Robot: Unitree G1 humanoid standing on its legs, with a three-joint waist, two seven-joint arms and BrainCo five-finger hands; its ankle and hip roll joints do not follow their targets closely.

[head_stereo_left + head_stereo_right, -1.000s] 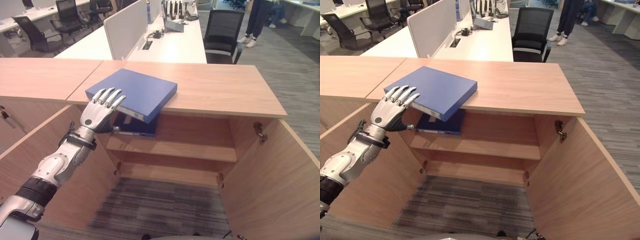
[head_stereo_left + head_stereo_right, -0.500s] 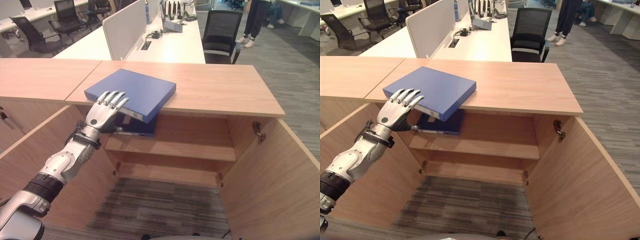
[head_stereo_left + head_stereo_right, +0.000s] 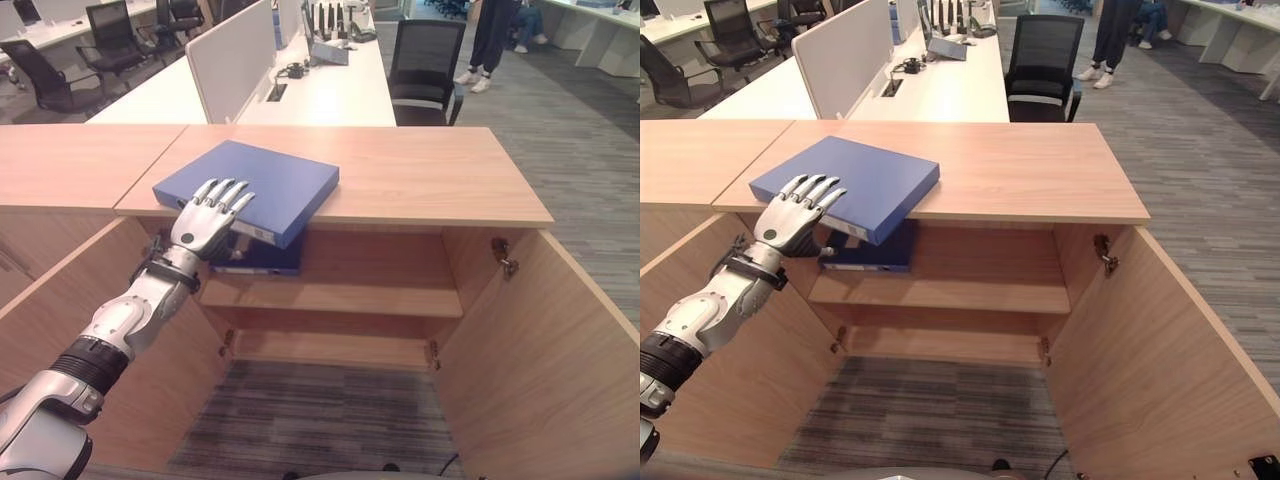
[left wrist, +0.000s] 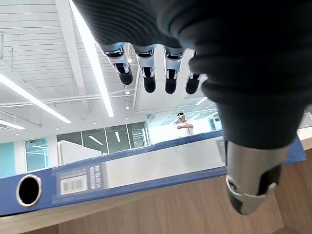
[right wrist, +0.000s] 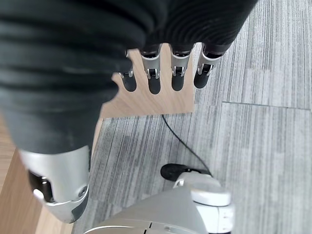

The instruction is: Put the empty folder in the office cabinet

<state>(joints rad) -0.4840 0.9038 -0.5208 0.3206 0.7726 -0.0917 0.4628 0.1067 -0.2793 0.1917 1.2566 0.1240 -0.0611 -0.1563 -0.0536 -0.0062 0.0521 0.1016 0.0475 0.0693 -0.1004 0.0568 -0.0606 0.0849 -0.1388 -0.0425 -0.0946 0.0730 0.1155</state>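
Resting flat on the cabinet's worktop [image 3: 420, 180], the blue folder [image 3: 262, 180] overhangs the front edge, so the left hand [image 3: 203, 222] can take it. Its fingers [image 3: 226, 192] lie straight over the near corner, grasping nothing yet; the right hand [image 5: 63, 126] hangs released.

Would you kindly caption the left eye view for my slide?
Left hand reaches, fingers straight, over the blue folder overhanging the open cabinet's top.
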